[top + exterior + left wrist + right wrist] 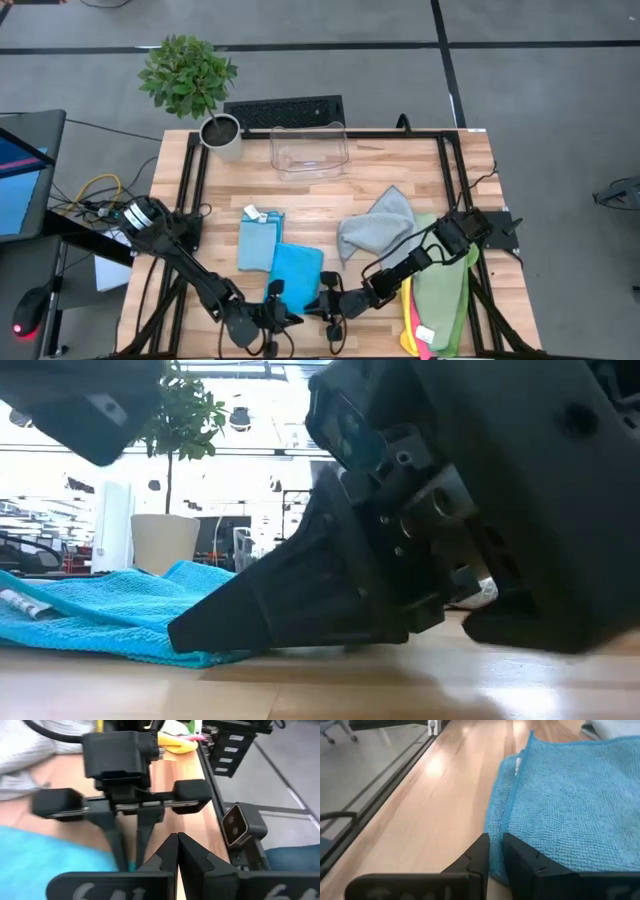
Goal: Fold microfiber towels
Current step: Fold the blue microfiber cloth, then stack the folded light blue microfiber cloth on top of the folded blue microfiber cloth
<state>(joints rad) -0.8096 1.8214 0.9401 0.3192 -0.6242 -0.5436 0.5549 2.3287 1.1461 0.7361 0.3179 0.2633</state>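
Note:
A teal towel [296, 270] lies folded on the wooden table, next to a folded light blue towel [257, 243]. My right gripper [495, 842] is at the teal towel's near right corner and is shut on it. My left gripper [177, 840] is shut on nothing and hangs above the table just near of the teal towel [45, 865], facing my right gripper [131, 845]. A crumpled grey towel [377, 225] lies right of centre. Green, yellow and pink towels [440, 295] are stacked at the near right. My right gripper pinches the teal towel's edge [496, 866] at its near right corner between its two fingers. The fingers [118, 845] slant down from the table's right. More than one layer seems to show at that edge. The towel [100, 622] lies flat on the table.
A clear plastic bin [310, 150] stands at the far middle of the table, with a potted plant [220, 135] at the far left. A black frame [190, 170] runs along the table's edges. Bare wood shows between the towels and the bin.

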